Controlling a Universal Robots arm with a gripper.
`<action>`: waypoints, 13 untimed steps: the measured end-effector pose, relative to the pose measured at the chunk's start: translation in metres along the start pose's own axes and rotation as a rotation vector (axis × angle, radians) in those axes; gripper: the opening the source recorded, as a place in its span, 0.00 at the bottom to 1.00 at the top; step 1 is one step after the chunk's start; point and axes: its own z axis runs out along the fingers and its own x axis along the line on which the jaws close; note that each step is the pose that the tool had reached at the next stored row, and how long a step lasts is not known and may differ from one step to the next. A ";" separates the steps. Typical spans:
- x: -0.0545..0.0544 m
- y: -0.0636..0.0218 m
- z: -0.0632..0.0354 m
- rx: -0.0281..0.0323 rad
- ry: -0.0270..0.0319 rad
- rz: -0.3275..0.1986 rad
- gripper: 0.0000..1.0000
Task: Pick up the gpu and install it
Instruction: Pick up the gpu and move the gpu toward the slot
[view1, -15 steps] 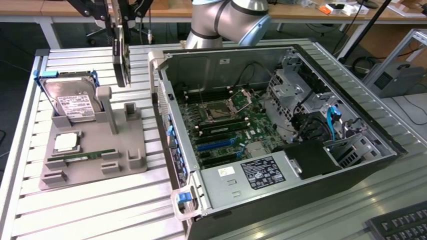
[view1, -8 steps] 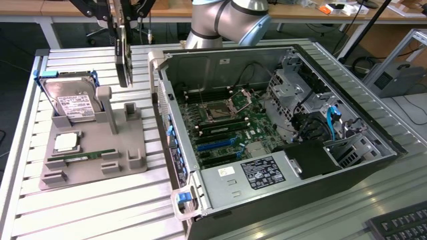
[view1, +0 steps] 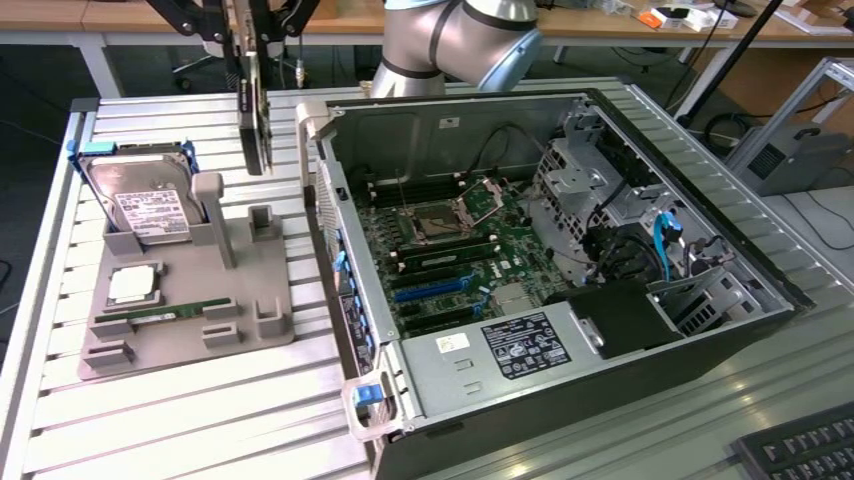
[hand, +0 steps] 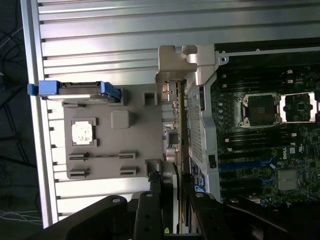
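Note:
The gpu (view1: 251, 110) hangs on edge in the air, a thin dark card seen from its narrow side. My gripper (view1: 254, 40) is shut on its upper part. It hovers over the table between the grey parts holder (view1: 254, 330) and the open computer case (view1: 561, 270), just outside the case's wall. In the wrist view the gpu (hand: 176, 130) runs away from my gripper (hand: 176, 202), with the card's silver end bracket (hand: 172, 62) at its far end. The motherboard's blue slots (view1: 434, 285) lie uncovered inside the case.
On the grey holder stand a hard drive (view1: 140, 205) in a blue frame, a CPU (view1: 134, 285) and a RAM stick (view1: 160, 315). A grey power supply (view1: 627, 320) sits in the case. A keyboard (view1: 801, 450) lies at the exterior view's lower right, on the slatted metal table (view1: 200, 420).

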 end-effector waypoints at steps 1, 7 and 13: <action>0.000 -0.0001 0.0000 0.0001 0.0000 0.000 0.27; -0.005 -0.0005 0.0001 0.0001 0.0001 0.000 0.27; -0.008 -0.0008 0.0002 0.0001 0.0000 0.000 0.27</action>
